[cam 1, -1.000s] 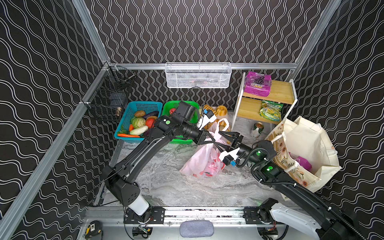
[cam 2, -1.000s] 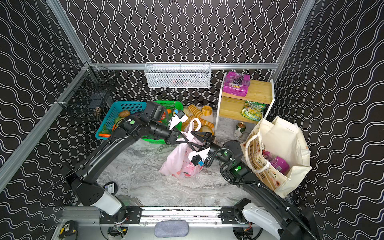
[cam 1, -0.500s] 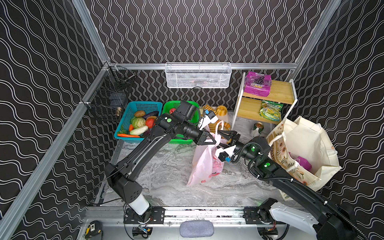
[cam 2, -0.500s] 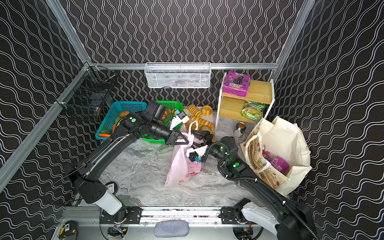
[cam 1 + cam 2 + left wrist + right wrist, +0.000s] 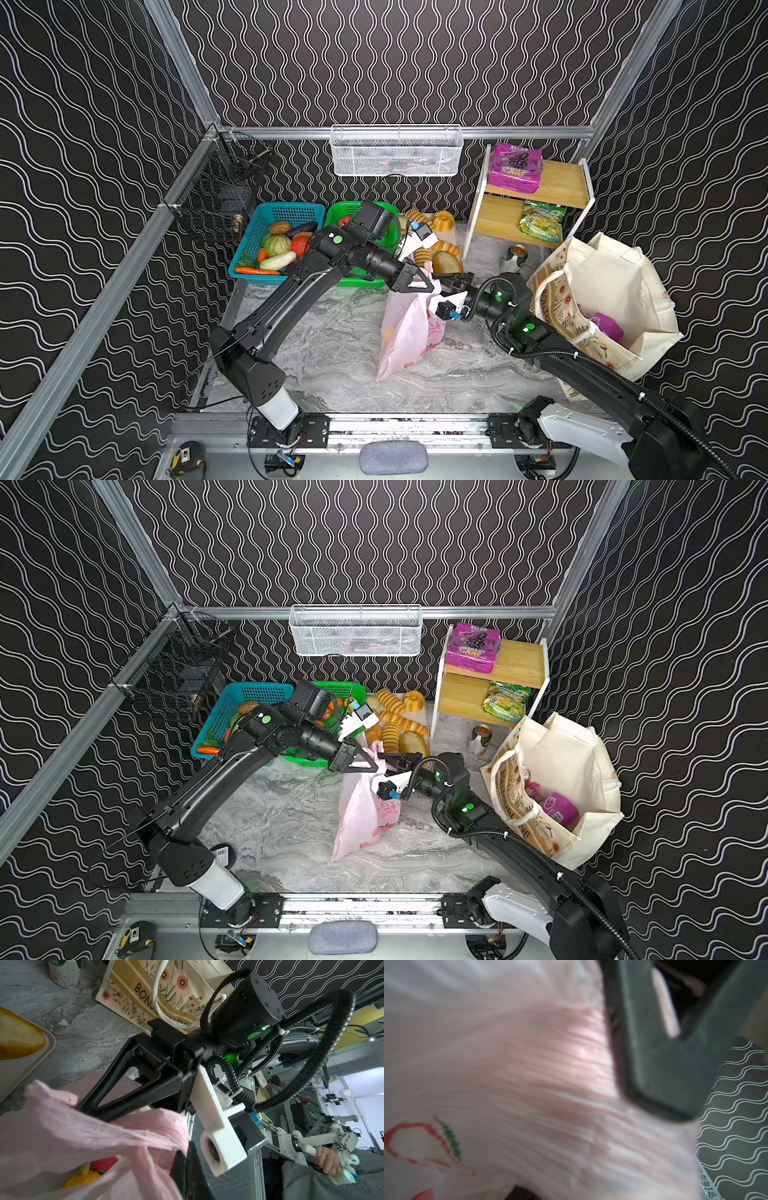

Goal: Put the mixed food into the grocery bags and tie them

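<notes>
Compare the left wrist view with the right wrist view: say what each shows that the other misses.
Left wrist only: orange food inside the pink bag, the lettered bag, a can, the right arm. Right wrist only: the red-and-green print on the pink bag. Both: the pink bag's bunched plastic and the wavy-patterned wall.

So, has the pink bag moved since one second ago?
Yes. The pink bag, then a low heap, now hangs tall and narrow; its lower end lies nearer the front rail.
</notes>
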Motion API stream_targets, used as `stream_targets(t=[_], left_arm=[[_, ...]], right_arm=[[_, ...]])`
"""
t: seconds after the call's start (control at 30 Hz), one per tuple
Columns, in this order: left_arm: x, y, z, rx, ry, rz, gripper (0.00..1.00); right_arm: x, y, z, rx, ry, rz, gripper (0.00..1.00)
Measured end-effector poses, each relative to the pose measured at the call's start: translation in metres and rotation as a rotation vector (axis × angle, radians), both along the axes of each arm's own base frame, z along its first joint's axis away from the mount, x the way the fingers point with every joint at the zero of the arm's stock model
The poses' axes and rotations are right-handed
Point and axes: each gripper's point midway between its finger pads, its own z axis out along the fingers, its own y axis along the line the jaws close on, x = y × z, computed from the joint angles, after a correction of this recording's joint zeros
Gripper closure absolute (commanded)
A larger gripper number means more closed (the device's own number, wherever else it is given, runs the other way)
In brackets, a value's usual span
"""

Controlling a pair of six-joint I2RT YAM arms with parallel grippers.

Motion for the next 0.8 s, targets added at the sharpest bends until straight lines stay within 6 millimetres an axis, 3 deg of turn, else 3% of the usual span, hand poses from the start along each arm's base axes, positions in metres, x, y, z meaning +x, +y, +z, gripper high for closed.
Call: stream_targets(t=[0.13, 0.4, 0.57, 0.8], left_arm=[[-0.002, 0.002, 0.002, 0.003, -0.008, -0.013, 1.00], [0.014, 0.014, 0.000, 0.059, -0.076, 0.037, 1.00], [0.027, 0.017, -0.014, 0.127, -0.117, 0.071, 1.00], [0.030, 0.019, -0.024, 0.136, -0.172, 0.094, 1.00]], right_arm=[[-0.004, 0.002, 0.011, 0.046, 0.095, 0.028, 1.00], [-0.032, -0.002, 0.022, 0.054, 0.392, 0.106, 1.00], [-0.048, -0.005, 0.027, 0.038, 0.608, 0.147, 1.00], [-0.056, -0.014, 0.015, 0.048, 0.884, 0.150, 1.00]])
